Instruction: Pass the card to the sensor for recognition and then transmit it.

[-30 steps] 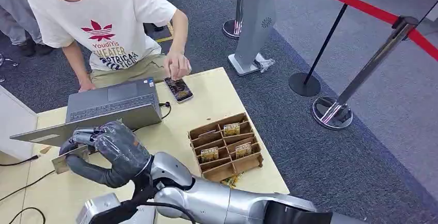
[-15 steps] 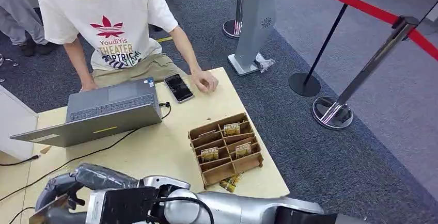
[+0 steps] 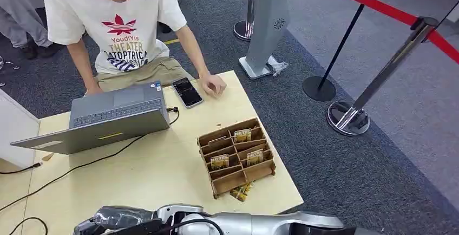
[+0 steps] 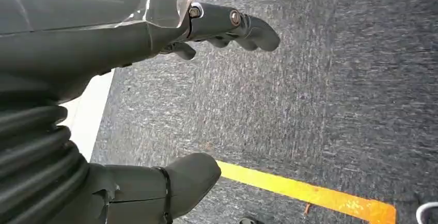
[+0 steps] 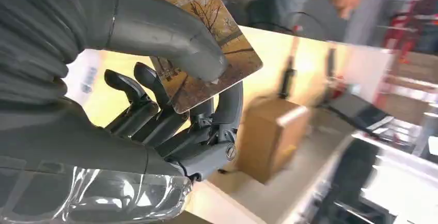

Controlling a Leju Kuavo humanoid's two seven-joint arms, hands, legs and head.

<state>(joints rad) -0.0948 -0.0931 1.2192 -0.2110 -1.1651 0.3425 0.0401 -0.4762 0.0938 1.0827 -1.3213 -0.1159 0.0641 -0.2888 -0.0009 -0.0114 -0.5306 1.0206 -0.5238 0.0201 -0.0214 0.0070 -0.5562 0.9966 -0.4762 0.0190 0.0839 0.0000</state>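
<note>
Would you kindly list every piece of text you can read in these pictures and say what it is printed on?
"THEATER": white T-shirt of the person at the table; the other shirt lines are too blurred.
Card held in the right hand: lettering at its edge, unreadable.
Cards in the cardboard organizer: too small.

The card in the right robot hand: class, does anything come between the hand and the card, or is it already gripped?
Nothing comes between them. The right robot hand already holds the card, with the thumb pressed on its printed face and the fingers behind it. The sensor cannot be identified in these views, so that path cannot be judged.
</note>
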